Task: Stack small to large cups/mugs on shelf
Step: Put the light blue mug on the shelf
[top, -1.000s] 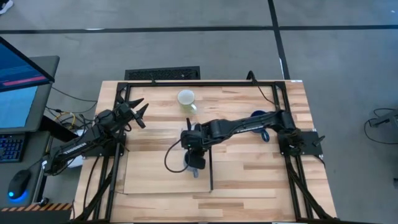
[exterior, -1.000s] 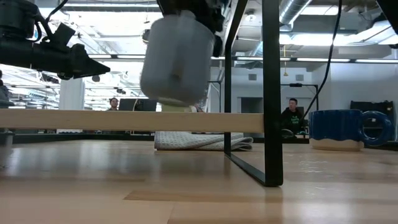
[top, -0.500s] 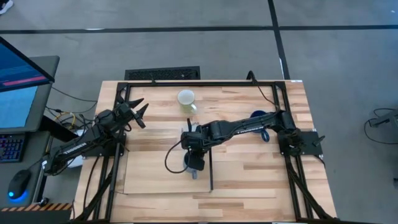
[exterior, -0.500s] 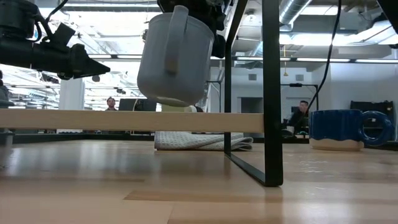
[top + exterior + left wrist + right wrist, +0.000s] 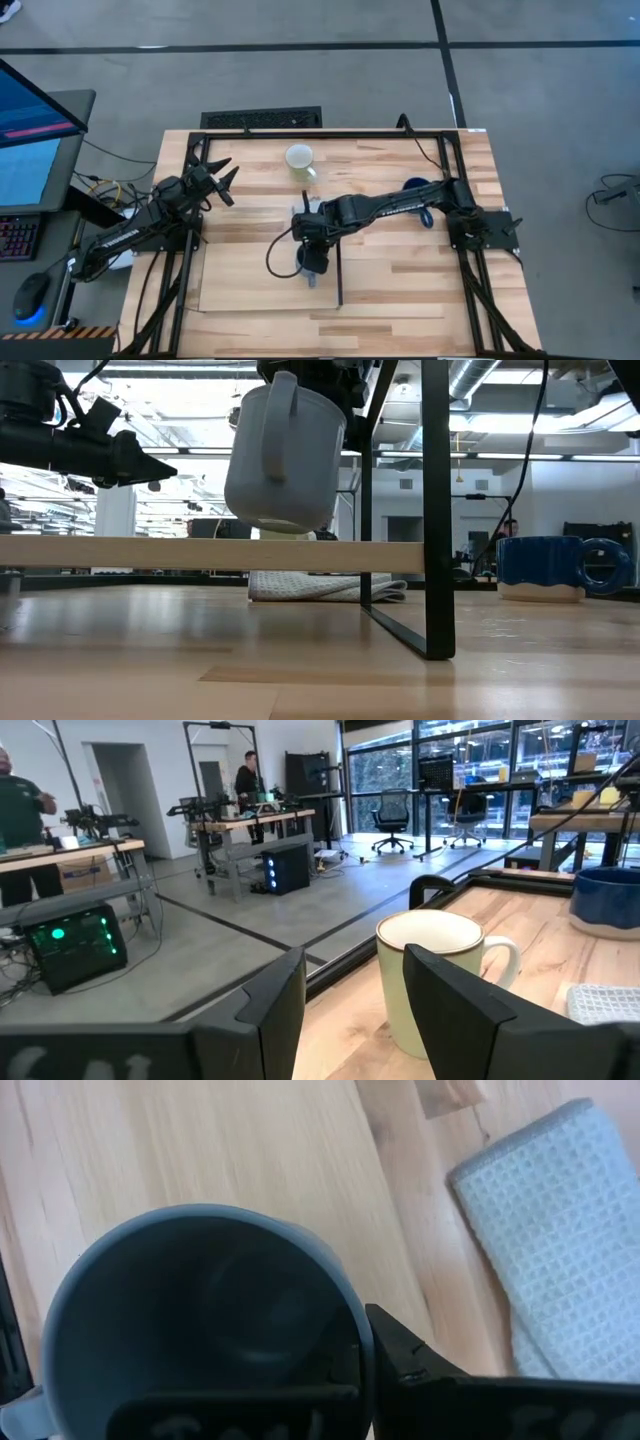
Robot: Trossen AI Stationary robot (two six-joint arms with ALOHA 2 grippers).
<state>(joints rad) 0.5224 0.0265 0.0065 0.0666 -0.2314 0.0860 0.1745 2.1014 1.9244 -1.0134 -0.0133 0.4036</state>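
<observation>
Grey-blue mug [image 5: 285, 455]: hanging above shelf [image 5: 200, 553], right tool [image 5: 310, 252] pinching its rim
Navy mug [image 5: 548, 568], cream mug [image 5: 299, 158]: waiting on counter [image 5: 400, 270], 3 and 12 o'clock; nothing stacked
Left tool [image 5: 222, 180]: spread, idling at 9 o'clock

Three handled ceramic mugs: one slate grey-blue [image 5: 285, 455], one dark navy [image 5: 548, 568], one cream-white [image 5: 300, 159]. One grey folded waffle cloth [image 5: 560, 1230]. One pale plywood shelf [image 5: 150, 552].

Grey mug [image 5: 284, 456]: smooth matt glaze. Navy mug [image 5: 548, 569]: glossy, pale unglazed-looking base. Cream mug [image 5: 436, 978]: smooth, slight sheen. Cloth [image 5: 552, 1240]: waffle weave. Desk [image 5: 390, 275]: striped wood. Shelf [image 5: 200, 553]: pale plywood, probably unfinished.
</observation>
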